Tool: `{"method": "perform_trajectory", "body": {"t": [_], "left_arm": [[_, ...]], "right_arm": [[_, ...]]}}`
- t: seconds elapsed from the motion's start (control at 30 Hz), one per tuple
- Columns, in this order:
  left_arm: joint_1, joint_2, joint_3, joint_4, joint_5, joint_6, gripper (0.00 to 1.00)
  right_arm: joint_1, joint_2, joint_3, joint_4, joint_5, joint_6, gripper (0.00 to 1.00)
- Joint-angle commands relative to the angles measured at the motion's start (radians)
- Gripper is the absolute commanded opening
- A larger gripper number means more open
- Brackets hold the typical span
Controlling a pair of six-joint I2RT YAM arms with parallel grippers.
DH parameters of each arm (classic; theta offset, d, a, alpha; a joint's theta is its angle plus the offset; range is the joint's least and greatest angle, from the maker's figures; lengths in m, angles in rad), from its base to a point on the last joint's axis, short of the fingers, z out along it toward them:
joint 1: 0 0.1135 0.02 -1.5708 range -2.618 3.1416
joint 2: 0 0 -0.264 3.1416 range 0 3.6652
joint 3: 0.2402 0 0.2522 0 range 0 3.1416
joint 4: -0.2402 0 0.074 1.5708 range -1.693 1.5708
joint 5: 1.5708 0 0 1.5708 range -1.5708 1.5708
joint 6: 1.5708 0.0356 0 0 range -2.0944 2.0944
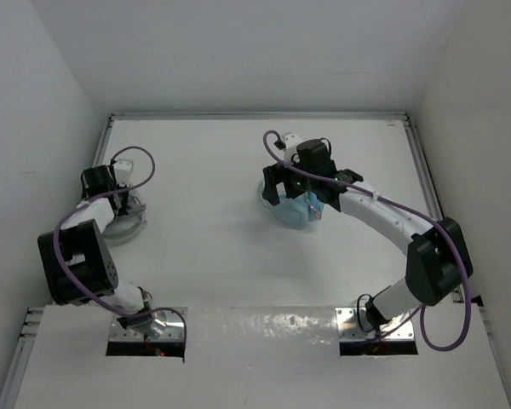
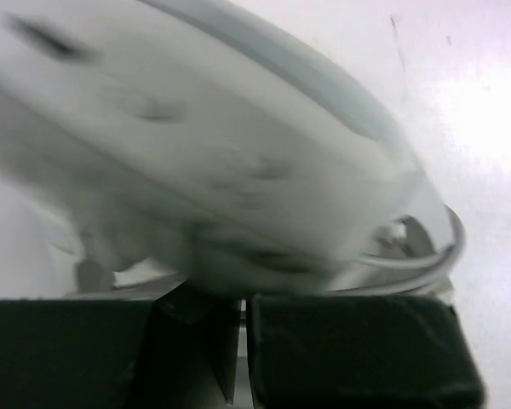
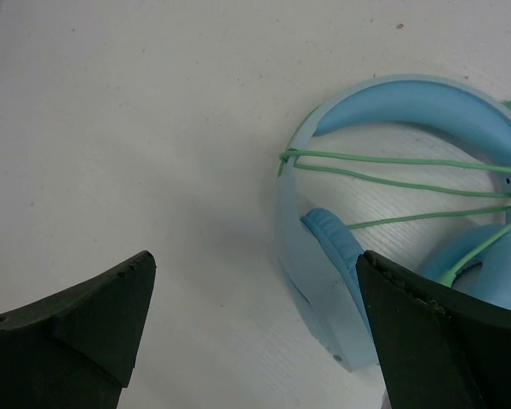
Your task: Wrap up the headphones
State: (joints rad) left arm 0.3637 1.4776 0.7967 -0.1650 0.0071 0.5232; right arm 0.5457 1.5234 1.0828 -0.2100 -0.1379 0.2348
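The headphones (image 1: 129, 220) lie at the left side of the bench (image 1: 213, 256), just past the tips of the left hand (image 2: 243, 300). Its fingers stand narrow, and whether they pinch anything cannot be told. The right hand (image 3: 255, 264) gapes wide over light blue headphones (image 3: 409, 111), well apart to the right.

- Tabletop (image 1: 204, 256): white, matte; fine grain seen in right wrist view, one small dark speck (image 3: 399, 25) noted.
- Far wall (image 1: 255, 51), left wall (image 1: 25, 153), right wall (image 1: 485, 128): plain white panels, set along far, left and right edges; tabletop enclosed on three sides.
- Aluminium rail (image 1: 255, 116): run along far edge, continued down left and right edges.
- Glossy white panel (image 1: 264, 366): laid across near edge; two rectangular cutouts, left (image 1: 119, 348) and right (image 1: 347, 324), metal plates seen inside.
- Light: diffuse, from above; glare patch (image 1: 281, 322) seen on panel; soft shadows cast on tabletop.
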Motion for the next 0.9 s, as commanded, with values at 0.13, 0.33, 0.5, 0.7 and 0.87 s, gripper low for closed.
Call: {"method": "perform_trajectory", "body": {"t": [0.13, 0.33, 0.5, 0.7, 0.87], "left_arm": [[0.003, -0.082, -0.016, 0.059, 0.06, 0.003, 0.06], [0.003, -0.112, 0.028, -0.005, 0.065, 0.004, 0.11], [0.003, -0.178, 0.071, -0.071, 0.037, -0.002, 0.44], [0.004, -0.188, 0.188, -0.154, 0.05, -0.066, 0.74], [0.064, -0.204, 0.312, -0.208, -0.203, -0.318, 1.0]], "right_arm": [[0.005, -0.02, 0.035, 0.034, -0.006, -0.009, 0.99], [0.005, -0.02, 0.042, 0.024, -0.014, -0.011, 0.99], [0.005, -0.017, 0.045, 0.024, -0.029, -0.011, 0.99], [0.005, -0.014, 0.034, 0.029, -0.029, -0.011, 0.99], [-0.013, -0.055, -0.004, -0.003, 0.2, 0.061, 0.99]]}}
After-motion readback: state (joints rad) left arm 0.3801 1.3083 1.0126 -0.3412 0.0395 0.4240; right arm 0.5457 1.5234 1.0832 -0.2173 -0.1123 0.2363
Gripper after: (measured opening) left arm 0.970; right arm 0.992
